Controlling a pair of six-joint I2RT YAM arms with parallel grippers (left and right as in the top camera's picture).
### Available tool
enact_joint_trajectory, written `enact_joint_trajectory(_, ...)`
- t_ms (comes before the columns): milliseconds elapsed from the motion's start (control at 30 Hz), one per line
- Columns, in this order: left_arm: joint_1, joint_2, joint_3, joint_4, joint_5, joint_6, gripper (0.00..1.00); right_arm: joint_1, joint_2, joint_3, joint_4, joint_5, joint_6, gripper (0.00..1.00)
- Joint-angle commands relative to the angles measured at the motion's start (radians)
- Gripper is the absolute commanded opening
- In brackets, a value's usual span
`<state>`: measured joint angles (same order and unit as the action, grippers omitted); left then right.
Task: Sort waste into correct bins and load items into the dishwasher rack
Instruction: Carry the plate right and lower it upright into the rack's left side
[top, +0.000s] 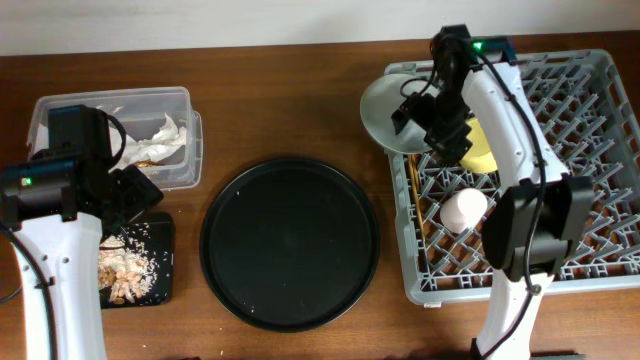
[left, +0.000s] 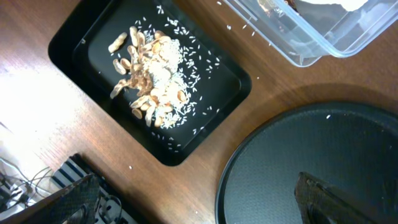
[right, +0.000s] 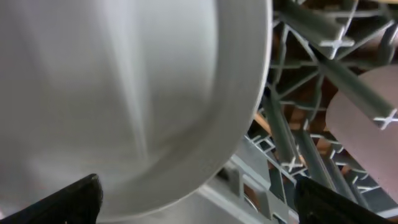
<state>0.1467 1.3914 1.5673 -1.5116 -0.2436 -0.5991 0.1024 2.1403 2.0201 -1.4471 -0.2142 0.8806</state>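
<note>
At the rack's rear left corner, the right gripper (top: 418, 115) hovered against the plate (top: 388, 108), jaws spread wide and not clamped on it. The plate stood tilted, leaning over the corner rim of the rack (top: 450, 288), half outside. My read: the step was seating the plate.

To do it well, close on the rim only, tip the plate upright and drop its edge into a gap between pegs (right: 323, 43), clear of the yellow bowl (top: 483, 152) just beside. Go slow, since the glazed surface looked slick and could slip from the pads.

The plate was smooth, grey-white, round and shallow. The rack was hard grey plastic, an open lattice. The pink cup (top: 465, 210) was rounded and matte. The chopsticks (top: 414, 195) were thin wood, lying along the rack's left side.

The left gripper (top: 135, 192) was released and empty, near the shallow black tray (left: 74, 37). The food scraps (left: 152, 81) in it were crumbly, beige, with loose grains. The crumpled tissue (top: 160, 135) sat in the clear tub (top: 180, 100). The round tray (top: 290, 243) was matte black.
</note>
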Motion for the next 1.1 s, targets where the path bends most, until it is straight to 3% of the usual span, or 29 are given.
enact_joint_trajectory(0,0.004,-0.005,0.006,0.0,-0.007,0.0,0.99,-0.006,-0.007,-0.043,0.016,-0.034,0.035,0.99)
enact_joint_trajectory(100,0.004,-0.005,0.006,-0.001,-0.007,0.0,0.99,0.002,-0.007,-0.063,0.027,-0.035,0.083,0.97)
enact_joint_trajectory(200,0.004,-0.005,0.006,-0.001,-0.007,0.0,0.99,0.008,-0.007,-0.104,0.064,-0.019,0.083,0.65)
enact_joint_trajectory(233,0.004,-0.005,0.006,-0.001,-0.007,0.001,0.99,0.008,-0.007,-0.106,0.067,0.0,0.082,0.5)
enact_joint_trajectory(367,0.004,-0.005,0.006,0.0,-0.007,0.0,0.99,0.006,-0.008,-0.106,0.069,0.009,0.082,0.31)
enact_joint_trajectory(467,0.004,-0.005,0.006,-0.001,-0.007,0.001,0.99,-0.013,-0.01,-0.105,0.068,0.009,0.078,0.24)
enact_joint_trajectory(500,0.004,-0.005,0.006,-0.001,-0.007,0.0,0.99,-0.023,-0.014,-0.105,0.066,0.009,0.077,0.08)
enact_joint_trajectory(533,0.004,-0.005,0.006,-0.001,-0.007,0.0,0.99,-0.034,-0.021,-0.105,0.066,0.008,0.074,0.04)
enact_joint_trajectory(733,0.004,-0.005,0.006,-0.001,-0.007,0.0,0.99,-0.125,-0.129,-0.101,0.072,0.009,0.006,0.04)
enact_joint_trajectory(833,0.004,-0.005,0.006,-0.001,-0.007,0.001,0.99,-0.153,-0.209,-0.101,0.172,0.071,-0.203,0.04)
enact_joint_trajectory(933,0.004,-0.005,0.006,-0.001,-0.007,0.0,0.99,-0.142,-0.248,-0.101,0.163,0.434,-0.264,0.04)
enact_joint_trajectory(1067,0.004,-0.005,0.006,0.0,-0.007,0.0,0.99,-0.065,-0.249,-0.101,0.122,0.685,-0.264,0.04)
